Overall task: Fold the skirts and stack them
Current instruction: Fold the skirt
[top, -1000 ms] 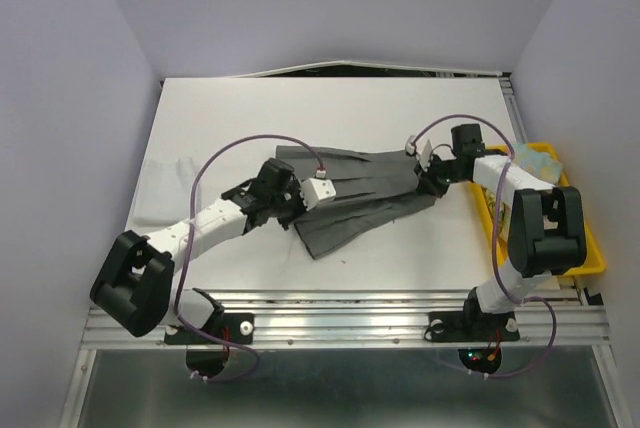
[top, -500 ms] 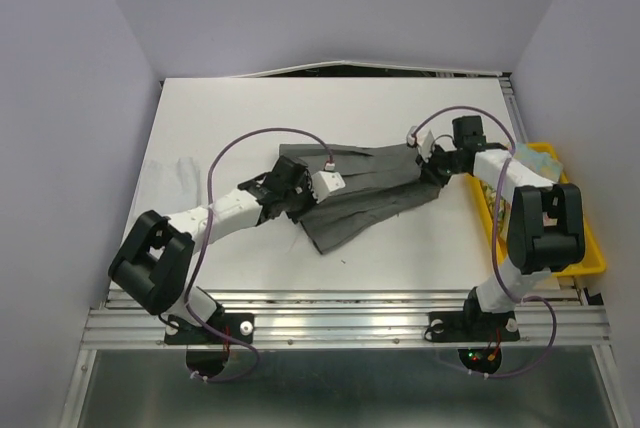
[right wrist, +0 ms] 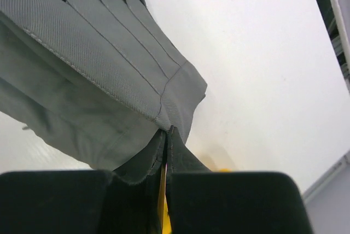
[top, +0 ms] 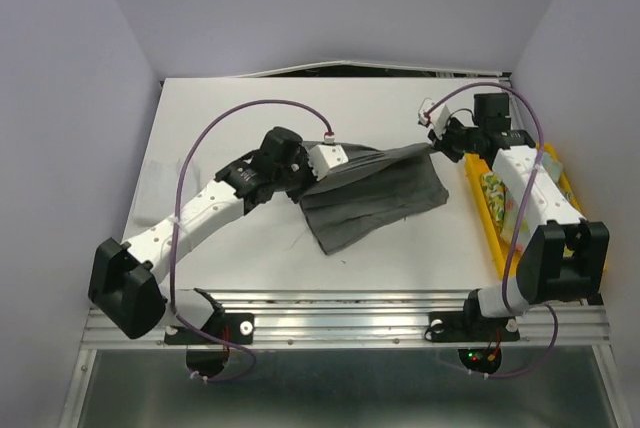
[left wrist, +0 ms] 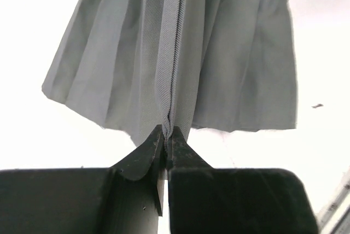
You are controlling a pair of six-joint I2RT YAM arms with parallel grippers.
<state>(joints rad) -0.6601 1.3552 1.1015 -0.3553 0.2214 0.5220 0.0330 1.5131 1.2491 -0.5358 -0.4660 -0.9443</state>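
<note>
the grey skirt (top: 372,198) hangs from a line across its middle over the middle of the table (top: 240,108), with cloth falling on both the far and the near side. at the far left edge of the table lies a pale cloth (top: 160,180), flat and well apart from both arms; whether it is a folded skirt cannot be told. the left gripper (top: 338,155) is clenched on the middle of the skirt's hem, and the left wrist view shows the cloth bunched into a ridge between its closed tips. the right gripper (top: 437,144) pinches the other end, its tips tight on the middle of the band. further right, a yellow tray (top: 487,233) sits at the table's edge with a floral cloth (top: 497,193) in it. judged from this, the work looks early: the grey skirt is lifted and stretched ready for a fold, no finished fold can be made out in it, no stack is plainly visible, and the floral piece in the tray appears to be waiting its turn.
</note>
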